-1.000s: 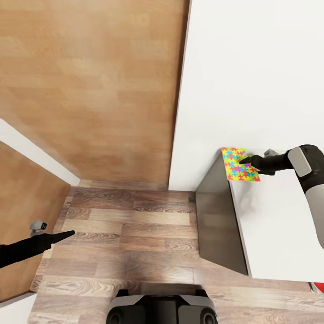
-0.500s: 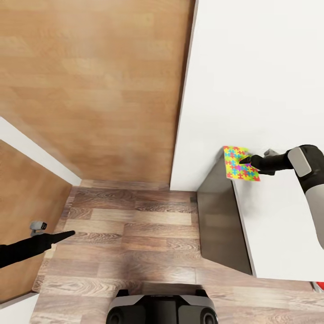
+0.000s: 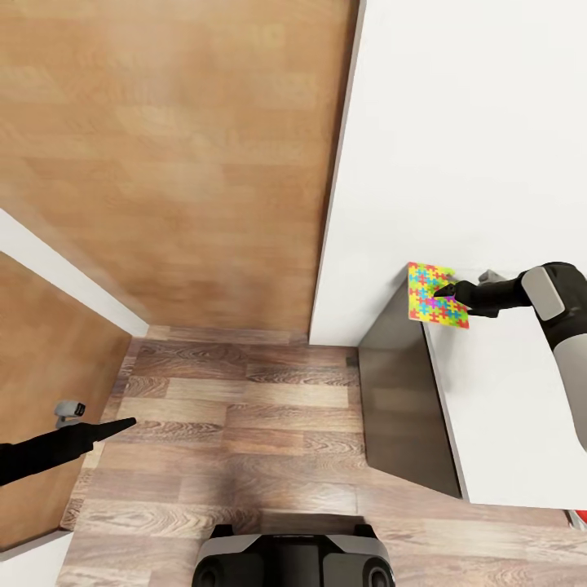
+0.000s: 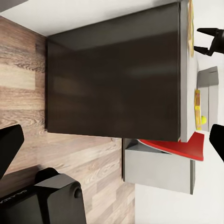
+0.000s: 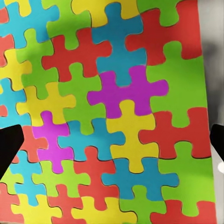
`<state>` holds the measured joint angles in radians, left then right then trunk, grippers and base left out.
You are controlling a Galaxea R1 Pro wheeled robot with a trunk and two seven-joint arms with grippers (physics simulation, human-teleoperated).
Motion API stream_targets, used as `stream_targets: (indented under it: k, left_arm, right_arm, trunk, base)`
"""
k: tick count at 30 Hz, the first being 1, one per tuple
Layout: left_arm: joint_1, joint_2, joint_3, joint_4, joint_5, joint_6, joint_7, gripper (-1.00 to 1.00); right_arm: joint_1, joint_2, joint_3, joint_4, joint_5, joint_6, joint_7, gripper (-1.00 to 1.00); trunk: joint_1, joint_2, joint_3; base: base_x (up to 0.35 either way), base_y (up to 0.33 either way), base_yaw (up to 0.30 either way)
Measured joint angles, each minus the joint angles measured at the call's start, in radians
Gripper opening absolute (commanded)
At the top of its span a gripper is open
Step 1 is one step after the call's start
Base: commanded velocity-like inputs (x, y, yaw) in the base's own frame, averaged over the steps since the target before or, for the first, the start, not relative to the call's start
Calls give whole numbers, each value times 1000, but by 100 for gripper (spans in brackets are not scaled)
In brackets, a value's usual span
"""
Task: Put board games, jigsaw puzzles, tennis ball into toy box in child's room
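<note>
A jigsaw puzzle (image 3: 432,300) of bright interlocking pieces lies at the far left corner of the white table (image 3: 505,399). My right gripper (image 3: 446,290) hangs over its right part, open, and the pattern (image 5: 112,112) spreads between the two dark fingertips (image 5: 9,144). In the left wrist view the right gripper (image 4: 205,41) stands spread beside the puzzle's thin edge (image 4: 190,25). Farther along the table sits the grey toy box (image 4: 209,77), with the tennis ball (image 4: 204,119) and a flat yellow thing (image 4: 198,103) at it. My left gripper (image 3: 122,425) is open, low over the floor.
The table's dark end panel (image 3: 399,408) drops to the wood-plank floor (image 3: 236,408). A wooden door or wall (image 3: 163,163) stands ahead on the left. A red thing (image 4: 179,145) lies by a grey drawer unit (image 4: 158,170). My base (image 3: 293,562) is at the bottom.
The whole view has shifted slightly, so the camera moved. The right gripper stays over the puzzle, which looks a touch narrower. The left arm has not moved.
</note>
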<state>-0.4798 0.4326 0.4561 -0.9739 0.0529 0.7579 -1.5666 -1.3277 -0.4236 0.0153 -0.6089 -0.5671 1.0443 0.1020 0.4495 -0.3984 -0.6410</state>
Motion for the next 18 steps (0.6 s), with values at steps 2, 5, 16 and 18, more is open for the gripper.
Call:
stream_targets:
  k: [2, 5, 16, 18]
  left_arm:
    - [0, 0, 0, 0, 0, 0, 0, 100]
    - [0, 0, 0, 0, 0, 0, 0, 100]
    - [0, 0, -1, 0, 0, -1, 0, 100]
    - [0, 0, -1, 0, 1, -1, 0, 100]
  right_arm:
    - [0, 0, 0, 0, 0, 0, 0, 100]
    - [0, 1, 0, 0, 0, 0, 0, 100]
    - [0, 2, 0, 0, 0, 0, 0, 100]
    - [0, 1, 0, 0, 0, 0, 1, 100]
  trunk:
    - [0, 0, 0]
    - [0, 0, 0]
    - [0, 0, 0]
    - [0, 0, 0]
  base:
    - [0, 0, 0]
    - [0, 0, 0]
    - [0, 78, 0]
    - [0, 1, 0]
